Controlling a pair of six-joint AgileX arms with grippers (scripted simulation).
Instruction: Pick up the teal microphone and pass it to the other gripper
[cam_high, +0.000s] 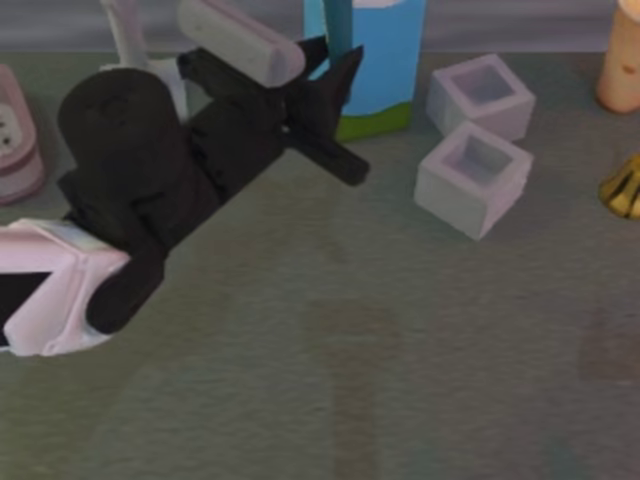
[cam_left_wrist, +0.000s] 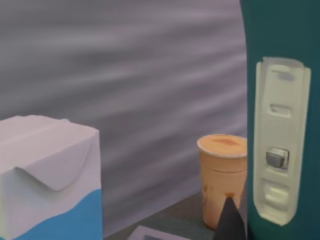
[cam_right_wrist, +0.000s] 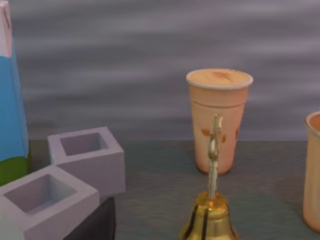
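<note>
The teal microphone (cam_high: 338, 20) is held upright in the air above the table, in front of a blue carton; its head is out of view. My left gripper (cam_high: 338, 52) reaches there from the left and is shut on its handle, one black finger on each side. In the left wrist view the teal microphone (cam_left_wrist: 250, 100) fills the near side, its white switch patch (cam_left_wrist: 281, 140) facing the camera, with one black fingertip (cam_left_wrist: 230, 222) beside it. My right arm is outside the top view. Only a dark piece of its finger (cam_right_wrist: 95, 225) shows, beside a grey cube.
A blue-and-white carton (cam_high: 380, 60) stands right behind the microphone. Two hollow grey cubes (cam_high: 480, 95) (cam_high: 472, 178) sit to its right. An orange cup (cam_high: 620, 60) is at the back right, a gold bell (cam_high: 622, 185) at the right edge, a pink object (cam_high: 15, 135) at the far left.
</note>
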